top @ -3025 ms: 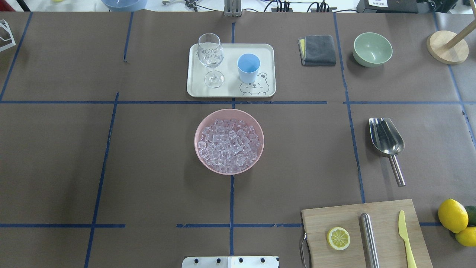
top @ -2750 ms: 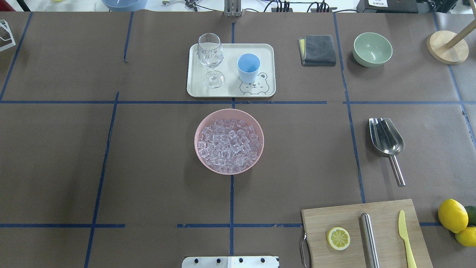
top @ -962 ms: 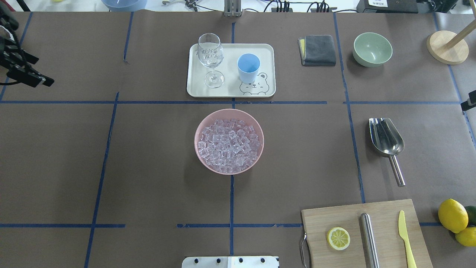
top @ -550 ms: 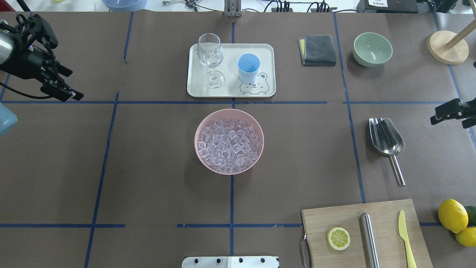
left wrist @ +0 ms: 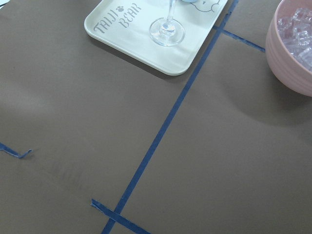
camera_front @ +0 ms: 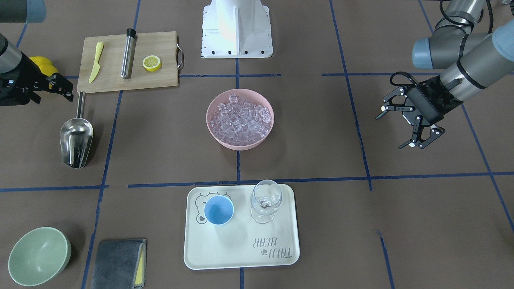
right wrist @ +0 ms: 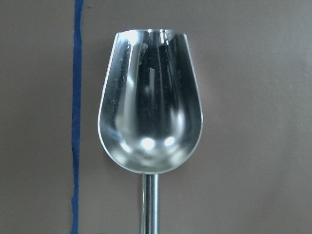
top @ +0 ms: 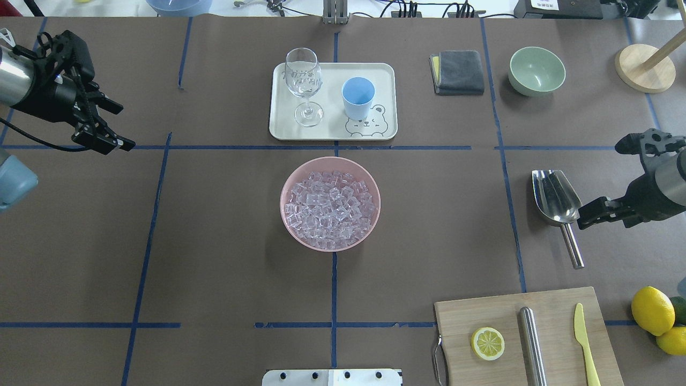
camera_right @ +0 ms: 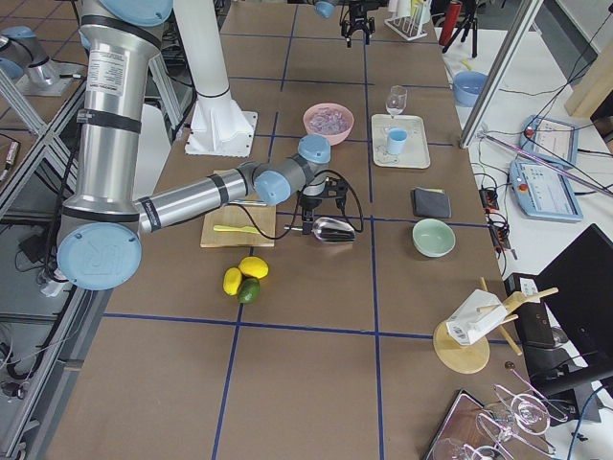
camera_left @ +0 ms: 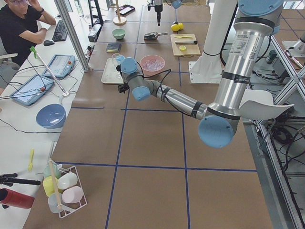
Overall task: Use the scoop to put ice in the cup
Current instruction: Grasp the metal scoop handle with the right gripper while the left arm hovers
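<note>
Steel scoop [top: 556, 197], 1 only, lies empty on the brown paper, robot's right side, trough pointing away from the robot. 1 light-blue cup [top: 358, 96], empty, and 1 wine glass [top: 304, 80] stand apart on the bear tray [top: 332, 130]. 1 pink bowl [top: 283, 203] holds all the ice [top: 329, 209]. 1 green bowl [top: 536, 69], empty. Right gripper [top: 599, 182] hovers just above the scoop, fingers spread wide, nothing held. Left gripper [top: 122, 126] is also wide, empty, well apart from the tray.

The brown-papered desk [top: 214, 241], gridded with blue tape [top: 144, 241], carries a tray [top: 332, 72], pink bowl [top: 283, 201], scoop [top: 556, 197], wooden board [top: 477, 311], grey cloth [top: 460, 71], green bowl [top: 536, 69] and lemons [top: 651, 310].
</note>
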Action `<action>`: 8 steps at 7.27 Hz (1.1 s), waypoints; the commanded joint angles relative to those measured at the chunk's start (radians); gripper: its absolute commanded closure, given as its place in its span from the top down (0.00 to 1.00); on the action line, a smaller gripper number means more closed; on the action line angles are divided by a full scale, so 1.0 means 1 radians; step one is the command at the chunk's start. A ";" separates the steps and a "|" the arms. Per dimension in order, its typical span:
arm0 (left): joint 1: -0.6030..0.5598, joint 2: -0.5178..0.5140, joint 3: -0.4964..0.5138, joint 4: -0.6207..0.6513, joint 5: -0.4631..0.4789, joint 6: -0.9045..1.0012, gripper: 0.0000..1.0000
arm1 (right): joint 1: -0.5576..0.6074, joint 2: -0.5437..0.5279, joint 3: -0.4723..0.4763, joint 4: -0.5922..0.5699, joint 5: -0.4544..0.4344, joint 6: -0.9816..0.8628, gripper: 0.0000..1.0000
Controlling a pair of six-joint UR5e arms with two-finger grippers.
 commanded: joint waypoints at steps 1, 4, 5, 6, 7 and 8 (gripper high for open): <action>0.029 -0.024 0.039 -0.014 -0.003 -0.001 1.00 | -0.087 0.016 -0.017 0.003 -0.033 0.041 1.00; 0.029 -0.030 0.038 -0.014 -0.005 -0.003 1.00 | -0.095 0.072 -0.092 0.000 -0.037 0.048 1.00; 0.029 -0.030 0.038 -0.014 -0.003 -0.003 1.00 | -0.103 0.072 -0.112 0.002 -0.037 0.048 1.00; 0.029 -0.032 0.038 -0.014 -0.003 -0.003 1.00 | -0.112 0.072 -0.123 0.000 -0.037 0.048 0.99; 0.029 -0.032 0.036 -0.012 -0.005 -0.003 1.00 | -0.115 0.072 -0.122 0.000 -0.036 0.048 0.80; 0.029 -0.032 0.031 -0.011 -0.005 -0.003 1.00 | -0.130 0.072 -0.123 0.002 -0.037 0.048 0.64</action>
